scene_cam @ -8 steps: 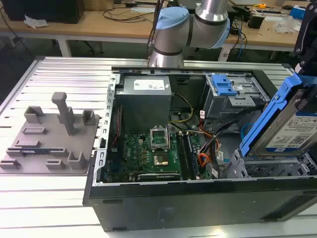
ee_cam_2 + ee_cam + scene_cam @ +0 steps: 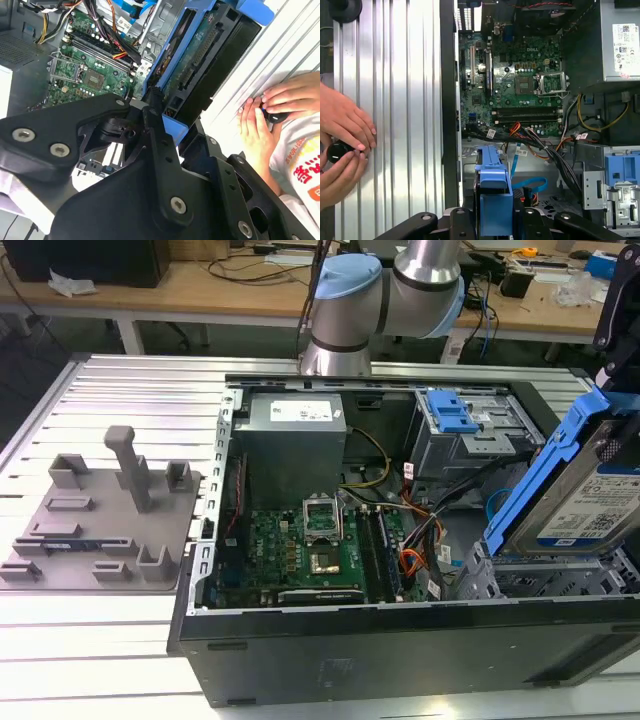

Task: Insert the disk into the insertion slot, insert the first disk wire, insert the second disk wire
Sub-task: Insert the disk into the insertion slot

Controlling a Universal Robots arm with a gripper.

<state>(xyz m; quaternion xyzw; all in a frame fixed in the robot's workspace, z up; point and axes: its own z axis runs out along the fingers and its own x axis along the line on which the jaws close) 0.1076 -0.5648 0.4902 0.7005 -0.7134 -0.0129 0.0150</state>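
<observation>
Here the end effector (image 2: pixel 493 220) clamps the blue-framed disk (image 2: pixel 585 495), tilted steeply over the insertion slot (image 2: pixel 485 580)

disk (image 2: pixel 588 508) cropped, insertion slot (image 2: pixel 482 576) partly hidden

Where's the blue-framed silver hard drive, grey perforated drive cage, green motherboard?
blue-framed silver hard drive (image 2: pixel 585 522), exterior view, printed label.
grey perforated drive cage (image 2: pixel 487 578), exterior view, perforated wall.
green motherboard (image 2: pixel 262 545), exterior view, bare board.

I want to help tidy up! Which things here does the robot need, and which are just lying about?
Needed: the disk, held tilted in the jaws; the insertion slot.
Lying about: grey fixture plate, motherboard, power supply box.
</observation>
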